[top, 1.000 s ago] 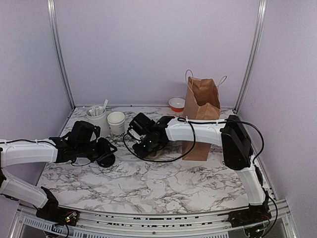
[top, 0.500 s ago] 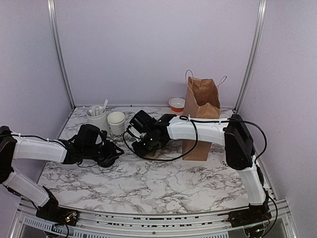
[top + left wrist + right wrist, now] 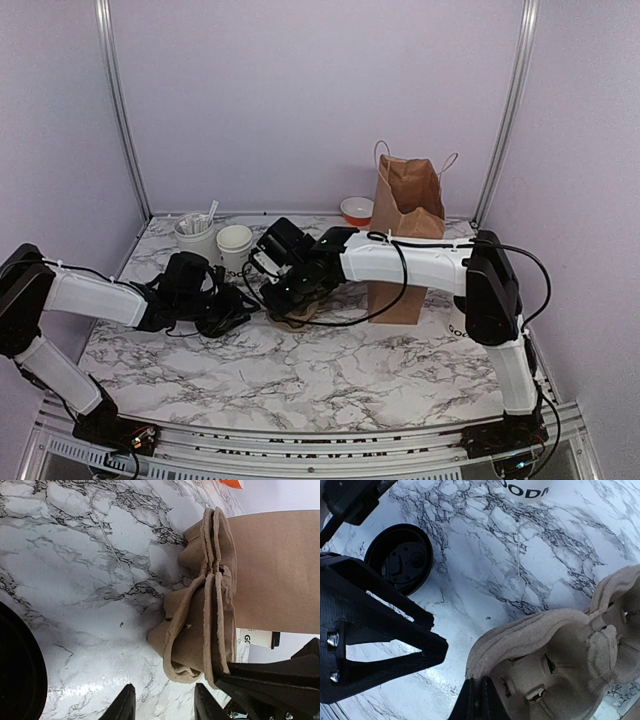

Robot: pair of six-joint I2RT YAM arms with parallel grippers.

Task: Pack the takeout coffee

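- Left claw is lying low over the marble table. Its two fingers are standing apart and gripping nothing.
- Right claw is reaching in from the right. Its fingers are pressed together on the near rim of the brown pulp tray, pinching the edge.
- The tray is hanging from that pinch on a tilt, with its cup wells opening ahead of and to the right of the right claw. From the left wrist view it is showing edge-on, straight ahead of the left claw's open fingers and not touching them.
- The cup is standing upright on the table, beyond both claws on the far side and closer to the left claw. Its top is showing white and open. Its dark-lettered base is just showing at the top edge of the right wrist view, well ahead of that claw.
- The black lid is lying flat on the marble, apart from the cup, ahead and to the left of the right claw and just beside the left claw's body.
- The brown paper bag is standing upright, to the right of the right claw and behind the tray.
- The white canister with sticks is standing just left of the cup, beyond the left claw.
- A small orange and white bowl is sitting by the back wall, just beside the bag and well beyond the right claw.
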